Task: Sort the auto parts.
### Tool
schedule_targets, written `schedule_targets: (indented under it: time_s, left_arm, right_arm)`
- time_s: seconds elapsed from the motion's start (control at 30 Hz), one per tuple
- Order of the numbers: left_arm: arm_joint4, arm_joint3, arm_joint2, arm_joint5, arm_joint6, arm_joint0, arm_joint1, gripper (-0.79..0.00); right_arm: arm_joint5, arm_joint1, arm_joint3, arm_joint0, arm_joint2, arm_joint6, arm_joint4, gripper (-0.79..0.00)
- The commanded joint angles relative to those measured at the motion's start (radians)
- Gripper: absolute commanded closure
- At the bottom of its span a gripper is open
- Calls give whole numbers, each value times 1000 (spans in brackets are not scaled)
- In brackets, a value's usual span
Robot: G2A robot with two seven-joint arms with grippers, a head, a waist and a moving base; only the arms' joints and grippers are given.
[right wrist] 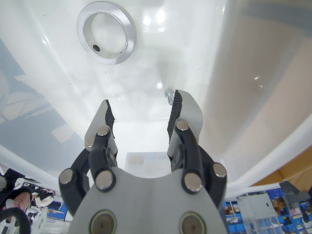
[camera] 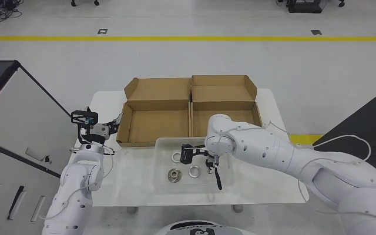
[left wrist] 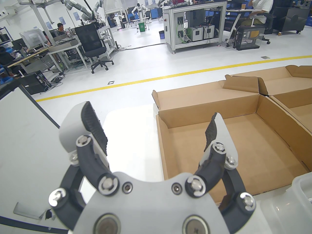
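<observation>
White table [camera: 132, 176], clear bin [camera: 167, 144].
Right gripper [right wrist: 143, 103] part-open, empty, bolt [right wrist: 169, 96] at one fingertip; left gripper [left wrist: 151, 115] wide, empty.

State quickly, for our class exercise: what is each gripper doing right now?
Left gripper: open, empty.
Right gripper: open, empty, inside the plastic bin beside a small bolt.

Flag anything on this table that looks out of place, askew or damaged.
Nothing stands out. The two cardboard boxes sit open and square, side by side. The metal rings, the flanged part and the small bolt lie inside the clear bin, none spilled onto the table. The open right gripper hangs beside the bolt.
</observation>
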Motion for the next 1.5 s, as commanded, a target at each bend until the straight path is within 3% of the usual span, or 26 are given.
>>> schedule_targets:
  time_s: [0.0,0.57,0.7,1.47]
  left_arm:
    - [0,0,0,0,0,0,0,-785]
    - [0,0,0,0,0,0,0,-785]
    - [0,0,0,0,0,0,0,-785]
    - [0,0,0,0,0,0,0,-785]
  right_arm:
    - [7,-1,8,-5,5,-10,-4,-499]
    - [37,-2,24,-37,45,-54,-56,-413]
    - [36,1,18,-44,57,-58,-65,-431]
    - [46,-2,19,-83,92,-41,-121,-348]
